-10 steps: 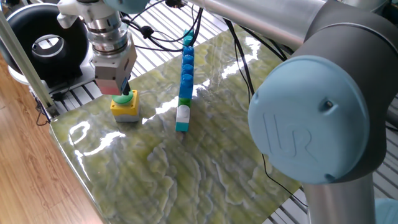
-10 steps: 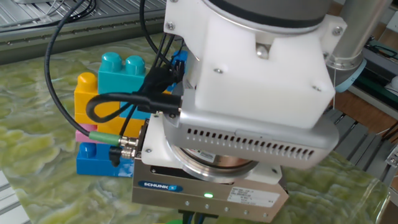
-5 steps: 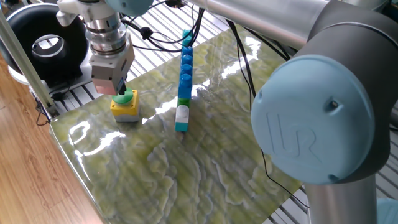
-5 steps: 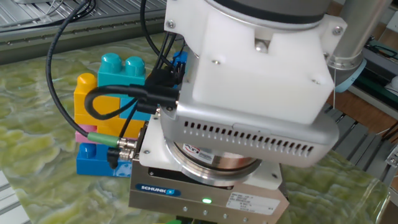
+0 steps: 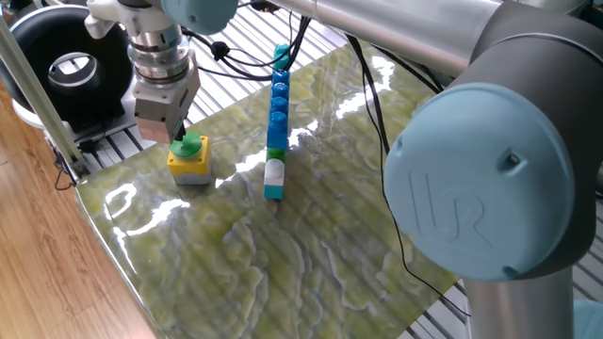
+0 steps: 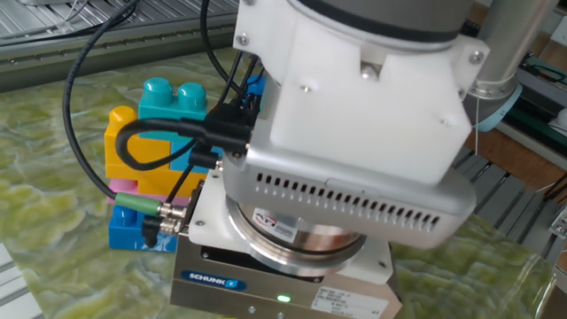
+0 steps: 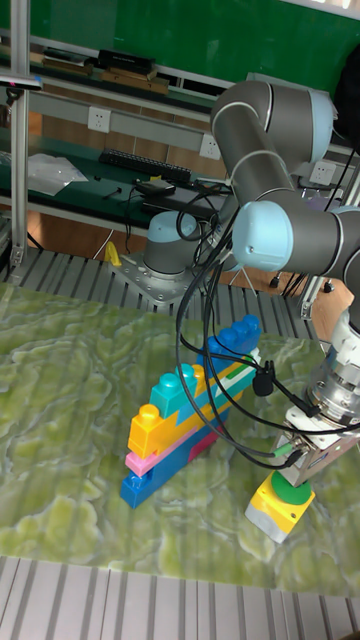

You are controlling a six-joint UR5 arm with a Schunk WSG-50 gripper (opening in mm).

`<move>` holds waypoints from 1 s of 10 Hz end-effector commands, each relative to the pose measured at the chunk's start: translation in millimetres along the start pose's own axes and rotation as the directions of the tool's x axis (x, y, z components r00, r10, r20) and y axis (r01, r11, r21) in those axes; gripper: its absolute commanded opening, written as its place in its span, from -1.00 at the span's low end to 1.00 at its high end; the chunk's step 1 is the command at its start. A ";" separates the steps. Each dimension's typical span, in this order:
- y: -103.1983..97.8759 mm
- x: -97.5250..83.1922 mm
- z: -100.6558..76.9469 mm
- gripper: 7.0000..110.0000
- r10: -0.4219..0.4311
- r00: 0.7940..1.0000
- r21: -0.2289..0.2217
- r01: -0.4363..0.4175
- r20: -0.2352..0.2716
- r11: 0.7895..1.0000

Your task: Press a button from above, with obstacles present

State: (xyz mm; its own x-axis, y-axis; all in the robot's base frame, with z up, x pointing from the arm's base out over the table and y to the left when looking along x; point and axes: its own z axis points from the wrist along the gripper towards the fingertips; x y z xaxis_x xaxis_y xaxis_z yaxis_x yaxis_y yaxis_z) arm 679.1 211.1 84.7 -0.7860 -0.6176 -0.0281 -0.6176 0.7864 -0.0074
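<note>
Change: the gripper [image 5: 179,135] has shifted left and slightly up since a second ago, uncovering more of the green cap.
Gripper: just above and left of the button [image 5: 188,157], fingertips near the cap; how far open, cannot tell.
Button: near the mat's [image 5: 311,235] left corner.
Obstacles: brick row [image 5: 277,113], right of the button, apart from it.

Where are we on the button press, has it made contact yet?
Done: the arm has cleared the brick row and the gripper sits by the button. In hand: the tool is at the green cap's edge, offset to one side rather than centred. Contact can't be confirmed; the fingertips are hidden. Left: centre over the cap, press down, then lift away.
</note>
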 end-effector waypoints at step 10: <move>-1.0 -3.4 10.0 -1.00 0.016 1.000 0.001 -0.016 0.003 1.000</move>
State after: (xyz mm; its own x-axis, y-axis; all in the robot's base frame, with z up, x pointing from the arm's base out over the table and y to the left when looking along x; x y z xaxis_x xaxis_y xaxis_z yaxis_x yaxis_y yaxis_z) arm 682.7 209.7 75.2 -0.7922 -0.6097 -0.0251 -0.6094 0.7926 -0.0194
